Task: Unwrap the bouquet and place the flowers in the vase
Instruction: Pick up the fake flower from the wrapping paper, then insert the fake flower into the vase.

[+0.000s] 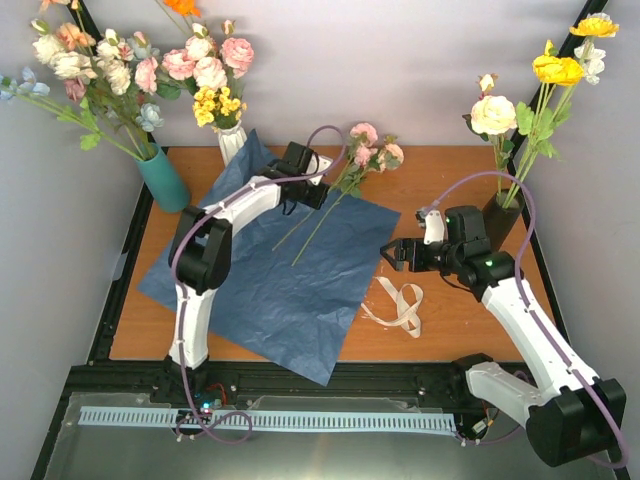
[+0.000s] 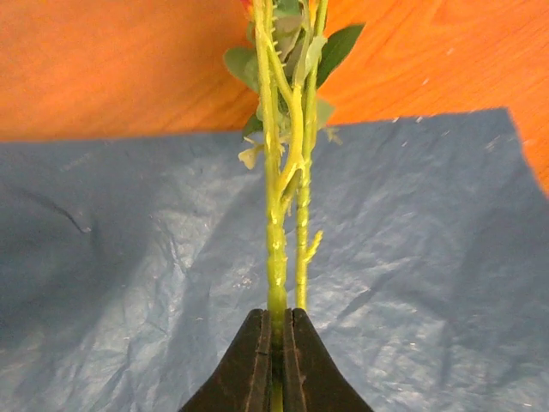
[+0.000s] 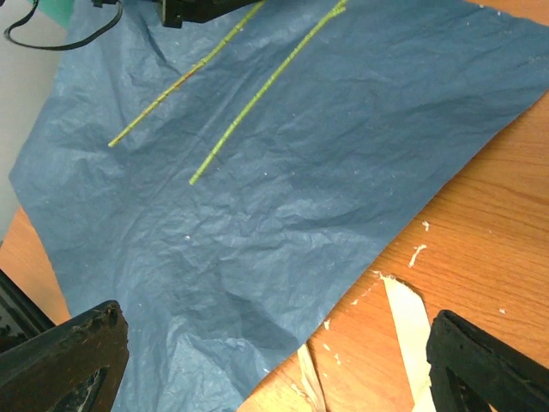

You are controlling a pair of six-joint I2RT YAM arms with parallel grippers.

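The left claw (image 2: pixel 276 322) is clenched on the flowers (image 2: pixel 276 215) by their stems, over the blue paper (image 1: pixel 270 290). The right claw (image 1: pixel 390 253) hangs released and empty, with the ribbon (image 1: pixel 403 305) at its 6 o'clock.

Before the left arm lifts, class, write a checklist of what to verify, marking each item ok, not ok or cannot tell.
1. Left gripper shut on the flowers: ok.
2. Both stems caught: cannot tell.
3. Blue paper opened flat: ok.
4. Ribbon off, lying on the table: ok.
5. Right gripper open, empty: ok.
6. Vase upright: ok.
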